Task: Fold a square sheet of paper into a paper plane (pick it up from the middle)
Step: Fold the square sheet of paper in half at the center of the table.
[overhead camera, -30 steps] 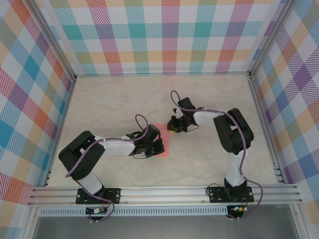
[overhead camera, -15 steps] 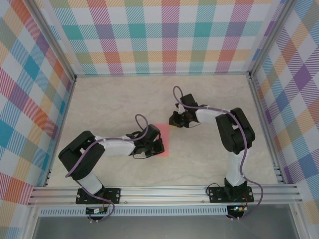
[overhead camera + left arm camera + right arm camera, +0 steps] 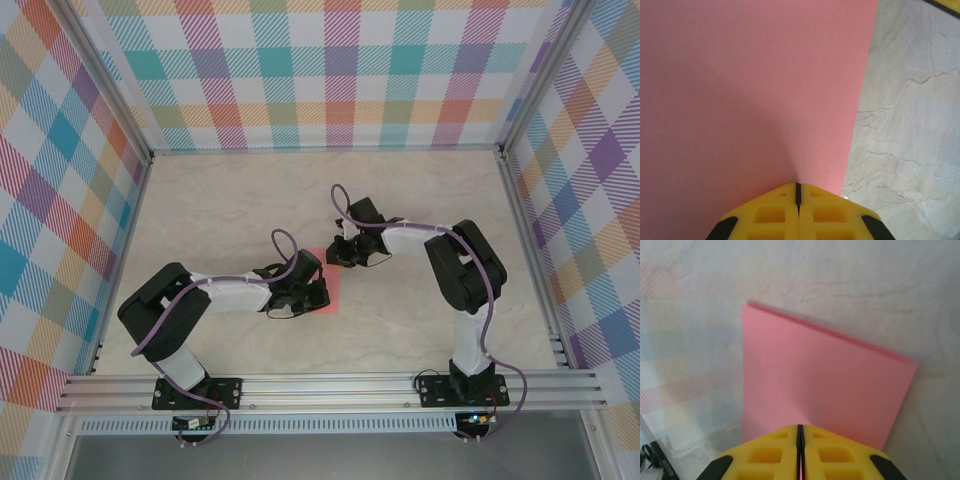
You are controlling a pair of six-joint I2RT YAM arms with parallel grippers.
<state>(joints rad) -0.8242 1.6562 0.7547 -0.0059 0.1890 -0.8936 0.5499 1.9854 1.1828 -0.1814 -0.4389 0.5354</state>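
1. Lying flat on the table (image 3: 220, 210), the pink sheet of paper (image 3: 820, 385) sits between the two arms near the middle of the work area. From above it looks like a narrow upright strip, partly covered by both wrists.
2. The left gripper (image 3: 798, 192) has its yellow fingers pressed together with no gap. Its tip is down on the sheet, close to the sheet's right-hand edge as its own camera sees it.
3. The right gripper (image 3: 800, 432) is slightly open, its tip over the near edge of the sheet.
4. A faint shadow line runs up to each tip. I cannot tell whether a ridge of paper is pinched there or the tips merely press on it.
5. Handling, as I judge it: the sheet is very light, thin and limp, so it will slide on the smooth table and crumple if dragged.
6. A pinch in the middle should raise a small ridge to grip. One tip should hold the sheet down while the other works an edge.
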